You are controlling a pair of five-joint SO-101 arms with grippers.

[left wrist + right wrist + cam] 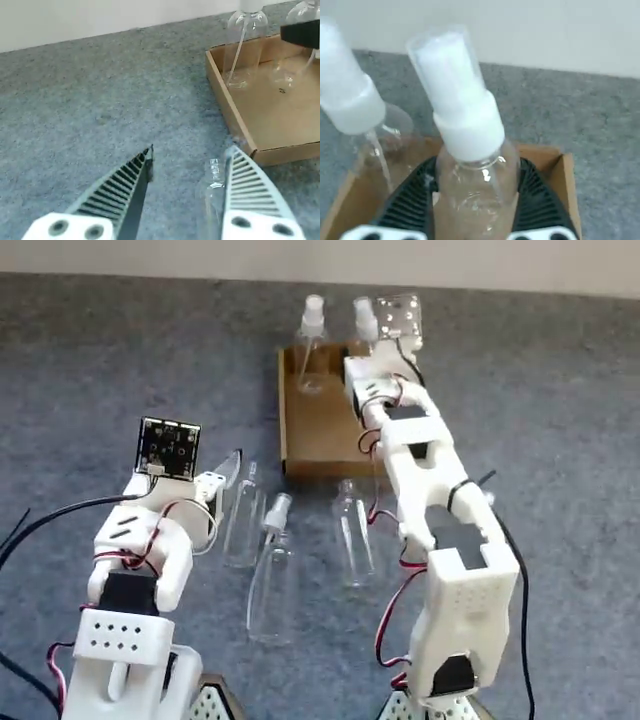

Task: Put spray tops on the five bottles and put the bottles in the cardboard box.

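High view first: the cardboard box (320, 440) sits at the far side of the counter (120, 360). The right hand (372, 345) is stretched over it, clamped on the gripped bottle (364, 318). That one stands upright beside the standing bottle (310, 345), which is already in the box. 3 more lie on the counter between the arms. The capped bottle (272, 580) has a white spray top, and the other 2 look bare at the neck to us. These are the near bottle (243, 520), just beside the left hand (228, 475), and the third bottle (353, 535), by the right arm.

Over to the left wrist view: the left hand (190, 152) is spread apart and holds nothing. The near bottle (212, 197) lies right by 1 finger, with the box (260, 115) and standing bottle (242, 40) ahead.

Right wrist view now: the right hand (475, 205) squeezes the gripped bottle (475, 185) around its body, below its spray top (460, 90). The standing bottle (350, 95) is alongside, above the box wall (567, 175).

We judge these bottles empty, thin clear plastic: light, slick, springy, quick to tip. Take them mid-body, never by the top.
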